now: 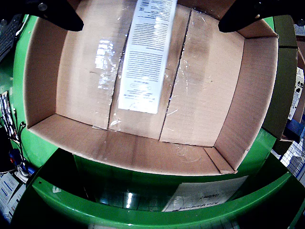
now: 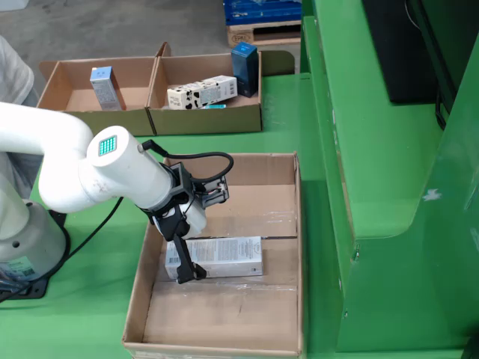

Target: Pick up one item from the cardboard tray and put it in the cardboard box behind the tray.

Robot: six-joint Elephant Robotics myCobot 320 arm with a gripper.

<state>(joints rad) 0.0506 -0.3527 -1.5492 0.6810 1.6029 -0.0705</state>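
Note:
A long white carton with printed text (image 1: 143, 62) lies flat on the floor of the big cardboard box (image 1: 238, 109). My gripper (image 1: 152, 19) hangs over it. Its two dark fingers (image 1: 62, 16) stand wide apart in the top corners of the wrist view and do not touch the carton, so it is open. In the fixed view the gripper (image 2: 196, 233) is low inside the box (image 2: 288, 224), just above the left end of the white carton (image 2: 221, 256). One black fingertip (image 2: 183, 269) reaches down beside that end.
Two shallow cardboard trays stand at the back in the fixed view. The left tray (image 2: 67, 93) holds a small blue-and-white box (image 2: 103, 86). The right tray (image 2: 209, 116) holds a cow-patterned carton (image 2: 200, 92) and a dark blue box (image 2: 245, 67). A green machine frame (image 2: 374, 187) rises right of the box.

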